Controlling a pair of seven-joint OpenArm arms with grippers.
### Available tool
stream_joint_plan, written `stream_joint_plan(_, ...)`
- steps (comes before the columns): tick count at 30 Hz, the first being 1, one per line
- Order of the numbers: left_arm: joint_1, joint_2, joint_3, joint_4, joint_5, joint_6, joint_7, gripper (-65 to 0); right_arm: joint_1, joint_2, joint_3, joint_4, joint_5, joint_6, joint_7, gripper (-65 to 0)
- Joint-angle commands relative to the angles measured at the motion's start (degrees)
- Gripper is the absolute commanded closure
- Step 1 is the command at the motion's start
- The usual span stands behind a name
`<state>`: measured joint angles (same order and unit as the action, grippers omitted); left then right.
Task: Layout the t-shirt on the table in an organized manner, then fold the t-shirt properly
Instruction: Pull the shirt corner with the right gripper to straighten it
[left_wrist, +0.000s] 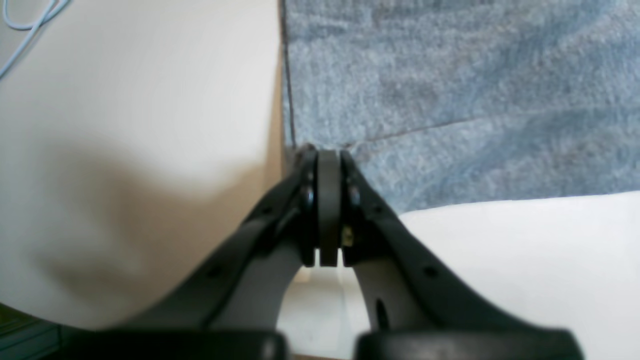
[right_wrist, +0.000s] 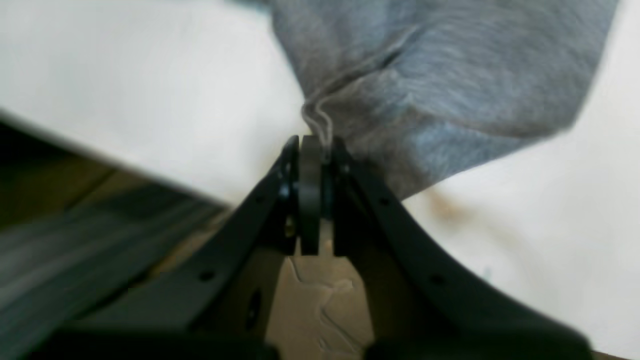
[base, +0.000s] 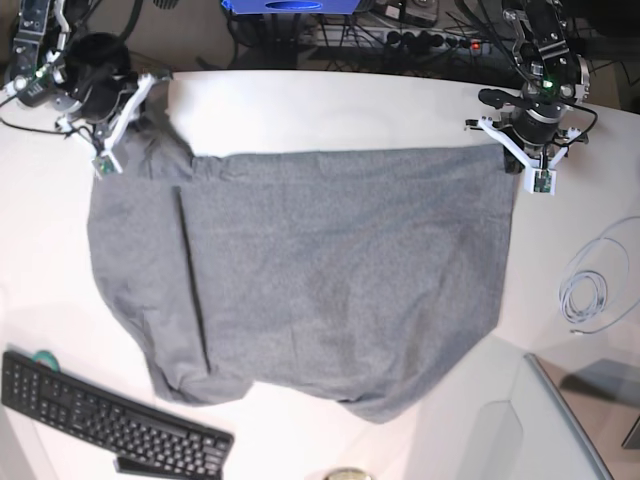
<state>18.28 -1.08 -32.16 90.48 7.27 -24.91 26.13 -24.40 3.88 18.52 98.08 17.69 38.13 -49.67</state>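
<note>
A grey t-shirt lies spread on the white table. The left gripper and right gripper pinch its far corners; uneven pulling could bunch the fabric.

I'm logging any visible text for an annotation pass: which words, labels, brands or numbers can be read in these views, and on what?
None can be read.
Black keyboard: key legends too small to make out.
Grey t-shirt: plain, no print visible.
White table: no markings.
Left gripper and right gripper: no lettering visible.
</note>
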Motion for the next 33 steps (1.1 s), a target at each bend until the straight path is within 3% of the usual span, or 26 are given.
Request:
stream_joint_plan(1,-0.04,-0.54,-0.15,1.08,-0.37,0.42,-1.21,0.0,0.01,0.56,0.33,0.69,0.64,1.56,0.4,0.0)
stream_joint_plan(7,-0.22,-0.72,-0.23,0.91,0.07,0.42,-1.21,0.0,-0.17,2.93,0.42,-0.54,0.37,1.87,-1.89,-0.2)
stream_joint_plan(11,-0.31,-2.65,-0.23,0.82,-0.28,0.42,-1.21,0.0,0.54,4.87,0.42,-4.5,0.37,1.87,-2.68,-1.1)
stream_joint_plan(13,-0.22,-3.18,-0.23,0.91,-0.28,0.42,-1.21,0.0,0.54,4.96,0.42,-4.94,0.55,1.87,-5.32,-8.4)
stream_joint_plan(17,0.05,-3.18,-0.23,1.08,0.07,0.42,-1.21,0.0,-0.7,4.87,0.42,0.69,0.81,1.87,-6.99,-30.2)
stream_joint_plan(19,0.13,-3.18,-0.23,1.08,-0.28,0.42,-1.21,0.0,-0.87,3.9,0.69,5.08,0.9,1.87,-6.9,-32.4)
stream_joint_plan(24,0.22,-3.01,-0.23,1.08,-0.28,0.42,-1.21,0.0,5.81,-1.99,17.56,6.14,0.64,1.87,-7.52,-33.5)
stream_joint_plan(28,0.4,-3.01,-0.23,0.91,-0.28,0.42,-1.21,0.0,13.63,-0.41,25.56,-5.73,0.81,1.87,-12.79,-36.9)
stream_joint_plan(33,0.31,-3.09,-0.23,1.08,-0.28,0.42,-1.21,0.0,18.65,1.35,29.17,-20.24,0.81,1.87,-13.41,-41.3)
